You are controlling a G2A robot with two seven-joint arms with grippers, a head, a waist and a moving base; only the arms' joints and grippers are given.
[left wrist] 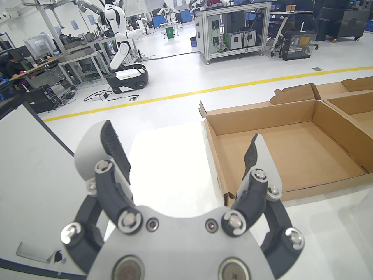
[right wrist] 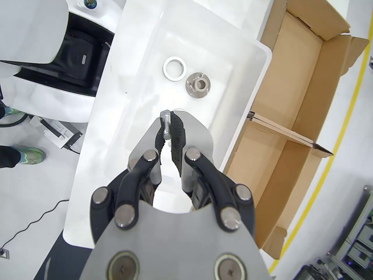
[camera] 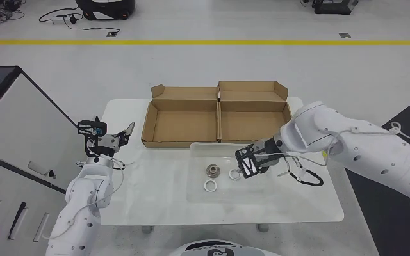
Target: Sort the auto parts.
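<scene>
Right gripper: you see its two ribbed pads pressed onto one bolt. The threaded shank lies between the pads and the hexagonal head sits at the fingertips. In the top view this gripper hangs over the middle of one shallow white tray.

Just left of the gripper, on the tray floor, lie three more parts:
- One flanged metal hub, farther from you, its bore facing up.
- One white ring, nearer to you, lying flat.
- One more white ring, right beside the gripper.

The hub and the first ring sit close together but apart.

Beyond the tray's far rim stand two open cardboard boxes side by side, sharing a wall: the left box and the right box. Both have their flaps folded outward.

Tray and boxes rest on one white table.

Left gripper: its fingers are spread wide with nothing between them. It is held at the table's left edge, left of the left box and well apart from the tray.
</scene>
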